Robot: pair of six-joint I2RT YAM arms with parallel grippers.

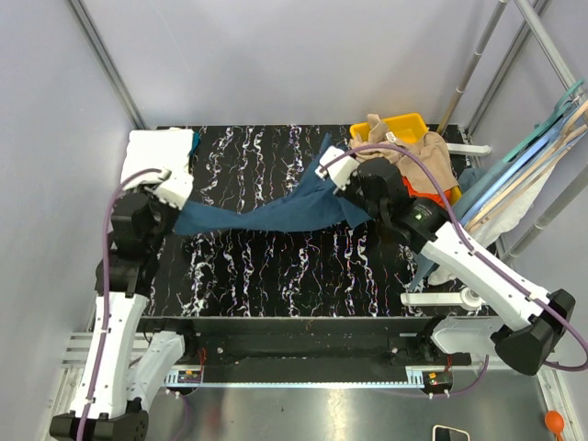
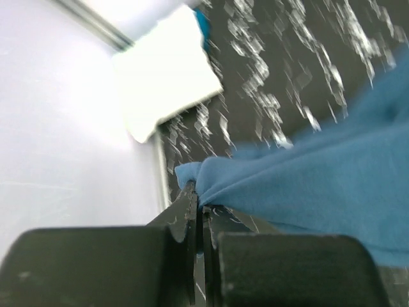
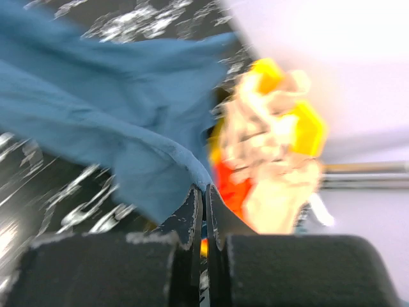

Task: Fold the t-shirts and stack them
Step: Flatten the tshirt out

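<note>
A dark teal-blue t-shirt point(image 1: 276, 216) hangs stretched between both arms above the black marbled table point(image 1: 276, 271). My left gripper point(image 1: 176, 213) is shut on its left end; the wrist view shows the cloth point(image 2: 307, 185) pinched at the fingertips point(image 2: 190, 198). My right gripper point(image 1: 347, 184) is shut on the right end, the blue hem point(image 3: 147, 134) caught between its tips point(image 3: 195, 195). A folded white t-shirt point(image 1: 158, 152) lies at the table's back left corner point(image 2: 166, 70). Tan and red-orange t-shirts point(image 1: 418, 161) are heaped in a yellow bin point(image 1: 404, 124), blurred in the right wrist view point(image 3: 275, 153).
Pale blue and beige clothes hangers point(image 1: 537, 152) lean at the right beyond the bin. Grey walls close in the table's left and back sides. Metal frame poles point(image 1: 473, 64) rise at the back right.
</note>
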